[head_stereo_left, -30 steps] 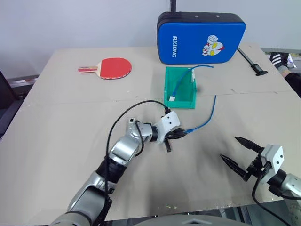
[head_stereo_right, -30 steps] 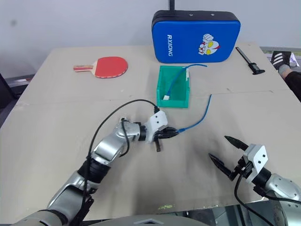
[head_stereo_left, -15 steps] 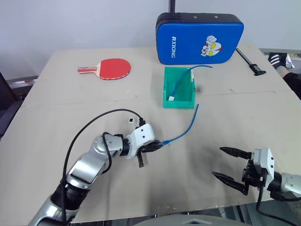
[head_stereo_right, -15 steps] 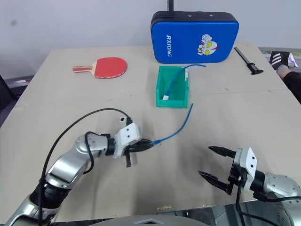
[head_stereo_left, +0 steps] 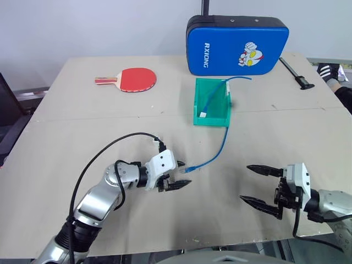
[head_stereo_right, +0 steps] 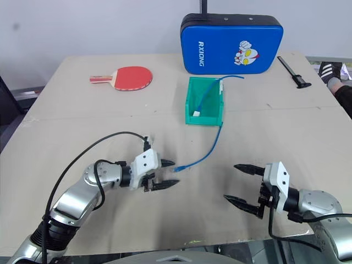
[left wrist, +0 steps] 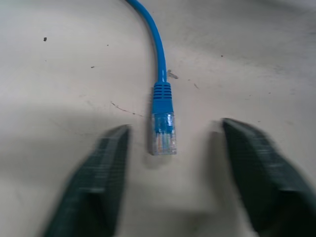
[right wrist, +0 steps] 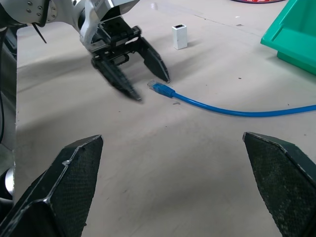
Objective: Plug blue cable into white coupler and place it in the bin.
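Two black-fingered grippers sit low over the tan cardboard-covered table, both spread wide and both holding nothing. The left gripper has its jaws parted on either side of the clear plug at the tip of the thin bright-blue network cable; in the left wrist view the plug lies flat on the table in the gap between the two fingers, touching neither of them. From there the cable runs away from the gripper in a gentle curve across the table towards the small translucent green plastic bin.

A second blue cable lies inside the bin (one end hangs over its far rim). The tiny white boxy coupler stands upright on the table just behind the left gripper, on the side away from the right arm, apart from the plug and from the fingers.

The right gripper hovers near the table's front edge, well apart from the plug, its fingers pointing towards the left gripper.

Beyond the bin stands a blue padded case, and a red table-tennis paddle lies flat to the left of the bin.
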Tool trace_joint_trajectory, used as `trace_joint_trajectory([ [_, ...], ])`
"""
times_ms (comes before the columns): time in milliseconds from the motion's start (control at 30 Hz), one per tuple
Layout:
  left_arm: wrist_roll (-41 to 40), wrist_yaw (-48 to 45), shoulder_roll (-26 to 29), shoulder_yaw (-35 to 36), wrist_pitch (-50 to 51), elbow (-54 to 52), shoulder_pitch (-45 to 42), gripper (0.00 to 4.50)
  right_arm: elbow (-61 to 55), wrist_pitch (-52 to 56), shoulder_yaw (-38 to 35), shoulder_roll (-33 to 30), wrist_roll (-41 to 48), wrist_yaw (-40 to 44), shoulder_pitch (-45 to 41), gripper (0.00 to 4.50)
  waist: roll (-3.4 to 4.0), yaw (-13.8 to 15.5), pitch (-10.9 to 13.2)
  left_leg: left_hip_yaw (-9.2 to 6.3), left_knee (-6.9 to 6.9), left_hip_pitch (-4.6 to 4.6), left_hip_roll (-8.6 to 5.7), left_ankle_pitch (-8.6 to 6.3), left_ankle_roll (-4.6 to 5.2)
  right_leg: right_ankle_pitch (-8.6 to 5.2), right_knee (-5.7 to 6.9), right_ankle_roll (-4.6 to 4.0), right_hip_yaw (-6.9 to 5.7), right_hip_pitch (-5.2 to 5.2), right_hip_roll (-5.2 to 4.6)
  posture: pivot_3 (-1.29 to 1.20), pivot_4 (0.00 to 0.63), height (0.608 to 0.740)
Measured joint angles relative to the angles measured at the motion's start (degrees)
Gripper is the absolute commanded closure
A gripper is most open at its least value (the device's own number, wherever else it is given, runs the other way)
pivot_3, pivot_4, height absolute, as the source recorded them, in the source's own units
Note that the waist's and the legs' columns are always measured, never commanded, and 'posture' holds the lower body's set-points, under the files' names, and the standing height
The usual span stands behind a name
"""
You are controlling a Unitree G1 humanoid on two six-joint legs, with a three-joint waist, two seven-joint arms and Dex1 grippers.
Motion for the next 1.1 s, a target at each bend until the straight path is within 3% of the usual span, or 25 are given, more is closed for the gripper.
trace_joint_trajectory([
  [333, -2.1, 1.3, 4.8, 8.6, 1.4, -4.5, 8.0, 0.16, 0.7, 0.0, 2.3, 0.0, -1.8, -0.1, -3.4, 0.00, -0.01, 0.0, 0.0, -0.06, -0.01, -0.07, -0.02, 0.05, -0.08, -0.01, -0.06, 0.01, 0.00, -0.04, -0.01, 0.00, 0.150, 0.740],
  [700, 2.1, 4.7, 1.2, 1.1, 4.1, -3.4, 0.0, 0.16, 3.2, -0.5, 3.1, 0.4, -2.3, -0.2, -4.7, 0.00, -0.02, 0.0, 0.1, -0.07, -0.02, -0.07, -0.08, 0.10, -0.17, 0.00, -0.06, 0.01, 0.00, -0.03, 0.03, 0.00, 0.150, 0.740],
  [800, 3.6, 5.0, 1.0, -0.6, 5.3, -3.1, -2.1, 0.88, 3.2, -0.6, 3.1, 0.4, -2.3, -0.3, -4.2, 0.00, -0.02, 0.2, 0.1, -0.07, -0.01, -0.07, -0.09, 0.09, -0.17, 0.00, -0.06, 0.01, 0.00, -0.02, 0.02, 0.00, 0.150, 0.740],
  [1033, 5.7, 6.0, 1.4, -1.0, 6.6, -3.1, -3.9, 4.15, 3.2, -1.1, 3.0, 0.9, -2.5, -1.1, -2.9, 0.00, -0.03, -0.1, 0.1, -0.06, -0.01, -0.05, -0.07, 0.10, -0.17, 0.00, -0.06, 0.02, 0.02, -0.02, 0.02, 0.00, 0.150, 0.740],
  [1100, 5.8, 5.8, 1.4, -1.0, 6.2, -3.1, -4.1, 4.47, 3.2, -1.4, 3.0, 1.4, -2.9, -1.6, -2.9, 0.00, -0.03, 0.0, 0.1, -0.06, -0.02, -0.07, -0.08, 0.11, -0.20, 0.00, -0.08, 0.02, 0.02, -0.02, 0.01, 0.00, 0.150, 0.740],
])
